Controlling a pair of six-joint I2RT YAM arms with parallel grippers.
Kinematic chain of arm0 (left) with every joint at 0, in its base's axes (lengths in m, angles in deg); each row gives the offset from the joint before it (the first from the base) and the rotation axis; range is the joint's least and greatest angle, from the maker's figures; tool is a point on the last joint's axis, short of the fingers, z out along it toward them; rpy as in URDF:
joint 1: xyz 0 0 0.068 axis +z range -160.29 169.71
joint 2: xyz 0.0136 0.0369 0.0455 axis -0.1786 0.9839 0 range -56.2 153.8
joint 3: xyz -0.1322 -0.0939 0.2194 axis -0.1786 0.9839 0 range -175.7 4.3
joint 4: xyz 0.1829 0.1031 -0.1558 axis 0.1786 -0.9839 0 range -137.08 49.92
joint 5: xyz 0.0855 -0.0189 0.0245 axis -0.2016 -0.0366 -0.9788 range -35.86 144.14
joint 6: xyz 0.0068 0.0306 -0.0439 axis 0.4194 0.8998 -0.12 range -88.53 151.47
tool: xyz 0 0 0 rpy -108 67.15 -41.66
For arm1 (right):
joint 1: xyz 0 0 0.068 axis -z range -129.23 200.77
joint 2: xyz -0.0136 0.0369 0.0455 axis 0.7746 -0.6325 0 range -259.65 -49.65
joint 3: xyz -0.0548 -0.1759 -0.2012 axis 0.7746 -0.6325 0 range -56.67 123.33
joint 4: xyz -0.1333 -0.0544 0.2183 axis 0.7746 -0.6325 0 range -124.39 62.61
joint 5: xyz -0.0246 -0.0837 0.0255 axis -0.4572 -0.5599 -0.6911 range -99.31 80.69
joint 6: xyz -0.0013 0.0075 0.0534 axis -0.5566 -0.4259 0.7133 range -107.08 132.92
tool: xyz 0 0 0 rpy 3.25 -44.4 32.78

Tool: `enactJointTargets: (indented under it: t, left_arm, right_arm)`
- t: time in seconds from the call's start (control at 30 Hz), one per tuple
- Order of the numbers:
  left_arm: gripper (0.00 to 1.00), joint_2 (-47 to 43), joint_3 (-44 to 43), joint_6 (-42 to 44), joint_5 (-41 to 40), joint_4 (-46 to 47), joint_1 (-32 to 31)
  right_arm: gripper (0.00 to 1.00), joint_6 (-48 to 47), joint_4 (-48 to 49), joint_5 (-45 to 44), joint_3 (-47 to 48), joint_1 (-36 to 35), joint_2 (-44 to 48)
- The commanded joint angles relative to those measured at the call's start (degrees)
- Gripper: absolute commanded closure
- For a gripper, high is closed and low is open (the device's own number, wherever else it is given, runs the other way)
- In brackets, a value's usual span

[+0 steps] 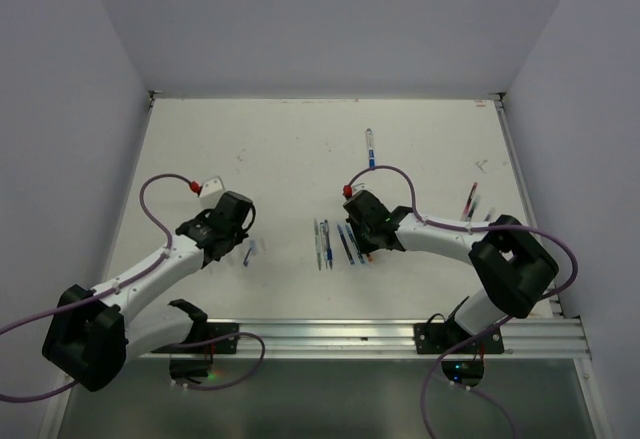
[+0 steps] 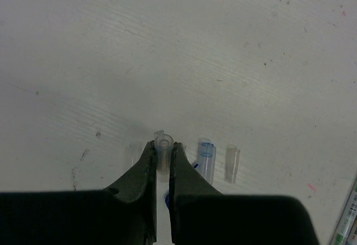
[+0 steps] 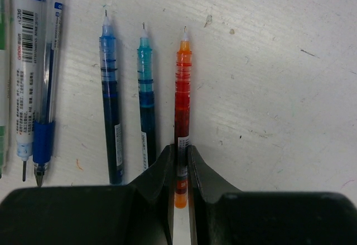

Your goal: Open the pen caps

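Note:
My left gripper point(image 2: 162, 148) is shut on a clear pen cap point(image 2: 163, 143) that points away from the camera, low over the table. Two more pen caps lie just to its right: a blue-tinted one point(image 2: 206, 159) and a clear one point(image 2: 232, 164). My right gripper point(image 3: 179, 153) is shut on the rear of an uncapped red pen point(image 3: 183, 83) lying on the table, tip pointing away. Left of it lie an uncapped teal pen point(image 3: 146, 94) and an uncapped blue pen point(image 3: 110, 100). In the top view the left gripper point(image 1: 244, 247) and right gripper point(image 1: 366, 246) are both low at mid-table.
Two more pens with blue grips point(image 3: 43, 72) lie at the left of the right wrist view. In the top view one pen point(image 1: 371, 147) lies farther back and others point(image 1: 470, 201) near the right wall. Purple cables point(image 1: 150, 199) loop over both arms.

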Motion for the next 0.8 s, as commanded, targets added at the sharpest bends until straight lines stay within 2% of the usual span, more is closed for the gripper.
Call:
enactJointTargets:
  t: [0.0, 0.1, 0.23, 0.77]
  left_arm:
    - [1.0, -0.8, 1.3, -3.5, -1.3, -0.3, 0.3]
    - [0.96, -0.8, 2.4, -5.1, -0.7, -0.1, 0.3]
    - [0.92, -1.3, 4.2, -6.2, -0.1, 0.4, 0.3]
    - [0.93, -0.5, 6.2, -6.6, -2.2, 1.6, 0.3]
  right_arm:
    - [0.98, 0.8, 1.1, 0.0, 0.1, 0.3, -0.3]
    - [0.86, 0.9, 0.8, -0.4, 0.3, 0.2, 0.2]
    - [0.78, 1.0, 0.8, -0.5, 0.4, 0.2, 0.7]
    - [0.7, 1.2, 1.5, -0.2, -0.3, 0.2, 0.0]
